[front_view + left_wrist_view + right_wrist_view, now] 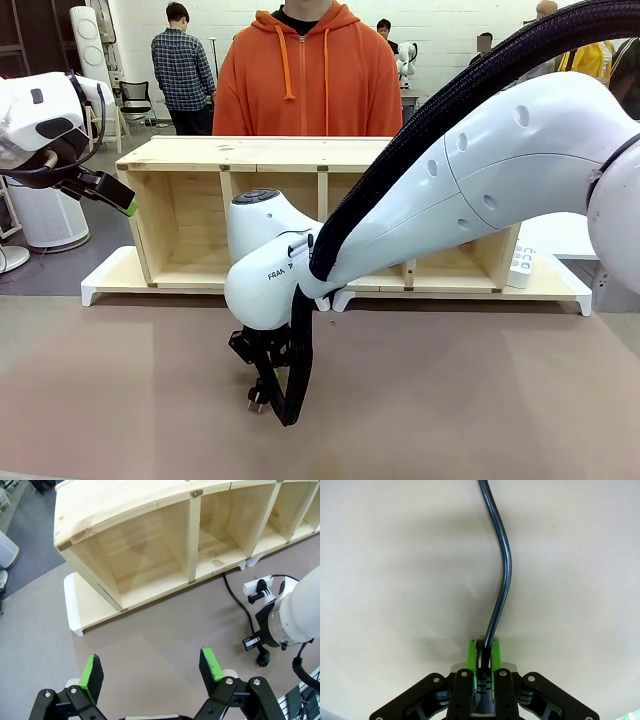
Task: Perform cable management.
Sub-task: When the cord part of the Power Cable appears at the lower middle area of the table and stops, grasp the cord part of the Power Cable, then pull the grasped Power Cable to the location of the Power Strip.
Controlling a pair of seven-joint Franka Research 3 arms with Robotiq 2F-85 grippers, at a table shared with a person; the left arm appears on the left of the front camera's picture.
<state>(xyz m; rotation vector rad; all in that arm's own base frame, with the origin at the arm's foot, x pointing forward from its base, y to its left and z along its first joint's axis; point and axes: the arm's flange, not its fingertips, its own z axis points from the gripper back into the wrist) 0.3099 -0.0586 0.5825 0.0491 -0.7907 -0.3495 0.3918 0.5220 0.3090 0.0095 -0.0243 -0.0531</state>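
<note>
We are looking across the brown table [480, 400] at one person [305, 80] in an orange hoodie, who is standing behind one wooden shelf [190, 155]. The shelf is sitting on one white base [105, 275], and in the left wrist view we are counting at least three open compartments. One white power strip [520, 265] is resting at the right end of that base, just beside the shelf.

Two arms are showing. The right arm [500, 180] is reaching across the middle, and the right gripper [262, 398] is pointing down at the table in front of the shelf. In its own wrist view we are seeing its two green pads [470, 655] pinching narrowly on the cable [508, 575], one pad on each side. The cord is running away from the fingers over the table in a soft bend.

So we are counting one cable, and it is lying on the table. In the left wrist view we are watching it trail from the front edge of the shelf's base to that gripper.

The left gripper [150, 669] is hanging high at the table's left side, well apart from the cable. Its two fingertips [210, 664] are standing wide, with nothing between them.
</note>
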